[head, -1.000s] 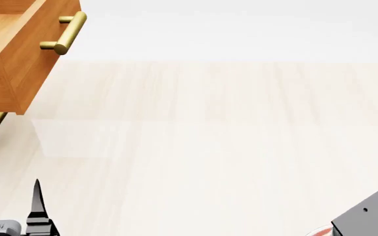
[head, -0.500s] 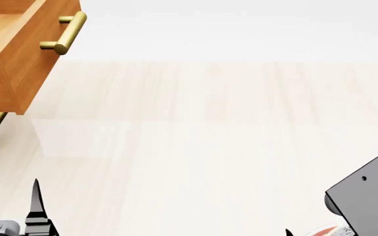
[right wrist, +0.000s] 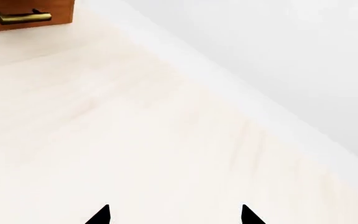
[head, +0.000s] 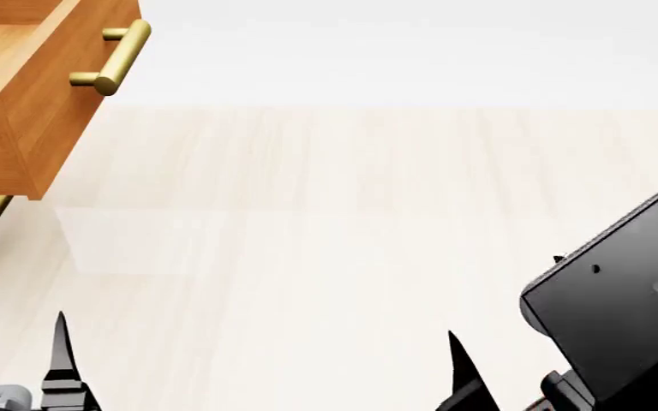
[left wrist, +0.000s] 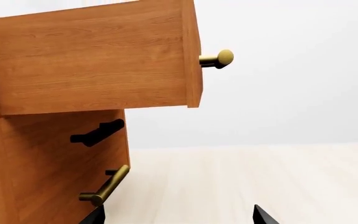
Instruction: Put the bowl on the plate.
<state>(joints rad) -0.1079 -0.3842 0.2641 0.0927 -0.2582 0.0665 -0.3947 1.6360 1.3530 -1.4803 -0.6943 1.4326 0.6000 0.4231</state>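
Neither the bowl nor the plate shows in any view. My left gripper (left wrist: 179, 219) is open over bare pale wood beside the cabinet, with nothing between its black fingertips; in the head view only one fingertip (head: 64, 342) pokes up at the lower left. My right gripper (right wrist: 174, 215) is also open and empty above the pale tabletop. In the head view its dark wrist block (head: 615, 300) fills the lower right corner, with one fingertip (head: 457, 364) showing beside it.
A wooden cabinet (head: 9, 128) stands at the far left with its top drawer (left wrist: 98, 60) pulled out. Its brass bar handle (head: 117, 56) juts toward the table, and a lower brass handle (left wrist: 107, 186) sits close to my left gripper. The pale tabletop (head: 341, 231) ends at a white wall behind.
My right arm has risen from the lower right corner up into the head view, and a fingertip now shows. The left gripper has stayed put.
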